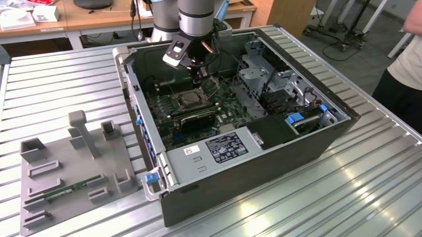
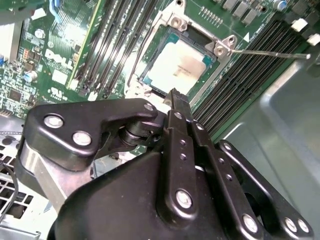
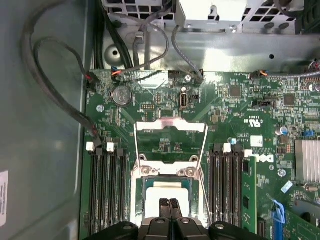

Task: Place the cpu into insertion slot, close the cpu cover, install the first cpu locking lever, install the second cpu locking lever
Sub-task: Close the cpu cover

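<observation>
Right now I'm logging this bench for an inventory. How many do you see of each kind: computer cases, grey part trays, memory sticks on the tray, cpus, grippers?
computer case: 1
grey part tray: 1
memory stick on the tray: 1
cpu: 1
gripper: 1
Total: 5

Ribbed metal table (image 1: pixel 369 187) (glare patches); wooden desks (image 1: pixel 86 17) behind; grey floor (image 1: pixel 369 49).
</observation>
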Controlling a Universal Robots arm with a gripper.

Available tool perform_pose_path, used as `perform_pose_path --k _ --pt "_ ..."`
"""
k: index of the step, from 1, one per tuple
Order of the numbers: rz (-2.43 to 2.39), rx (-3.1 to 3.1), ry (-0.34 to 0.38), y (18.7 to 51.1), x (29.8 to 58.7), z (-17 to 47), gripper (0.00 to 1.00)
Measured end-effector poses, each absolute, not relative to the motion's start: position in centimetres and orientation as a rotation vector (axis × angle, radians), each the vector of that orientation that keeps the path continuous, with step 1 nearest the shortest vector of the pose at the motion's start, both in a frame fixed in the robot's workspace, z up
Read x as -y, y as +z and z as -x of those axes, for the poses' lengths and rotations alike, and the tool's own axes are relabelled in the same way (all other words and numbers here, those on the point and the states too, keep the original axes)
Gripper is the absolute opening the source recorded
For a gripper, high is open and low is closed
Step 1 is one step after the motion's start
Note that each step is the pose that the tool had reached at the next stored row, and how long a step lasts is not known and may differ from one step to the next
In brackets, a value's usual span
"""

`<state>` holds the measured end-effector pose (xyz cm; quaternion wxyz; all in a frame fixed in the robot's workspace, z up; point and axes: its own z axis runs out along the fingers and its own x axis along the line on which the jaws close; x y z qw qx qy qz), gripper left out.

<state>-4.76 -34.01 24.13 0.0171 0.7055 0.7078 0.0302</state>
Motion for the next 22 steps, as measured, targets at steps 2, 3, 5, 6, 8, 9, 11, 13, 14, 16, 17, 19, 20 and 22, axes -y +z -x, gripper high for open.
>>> perform_pose_path --k 2,3,5,6,8,9,11,13,14,16,17,19,20,22 --pt "-2.193 -2.2 0.094 24.2 34.0 4.8 0.11" --pt "-2.193 -2.199 0.094 24.4 34.0 4.8 0.11" --pt "-2.193 -2.2 0.094 24.8 34.0 4.8 0.11" --pt "-2.193 -2.2 0.094 25.1 34.0 4.8 0.11" --pt "-2.193 -2.2 0.094 25.5 34.0 4.8 0.11" --pt "-2.193 -2.2 0.094 25.6 34.0 4.8 0.11" --pt "-2.193 -2.2 0.094 25.6 34.0 4.8 0.11" --pt "-2.193 -2.2 0.094 25.7 34.0 4.8 0.11" --pt "-2.193 -2.2 0.094 25.7 34.0 4.7 0.11" --pt "-2.193 -2.2 0.094 25.7 34.0 4.6 0.11" --pt "-2.193 -2.2 0.094 25.7 34.0 4.5 0.11" --pt "-2.193 -2.2 0.094 25.7 34.0 4.1 0.11" --pt "-2.193 -2.2 0.094 25.7 34.0 3.8 0.11" --pt "-2.193 -2.2 0.094 25.7 34.0 3.3 0.11"
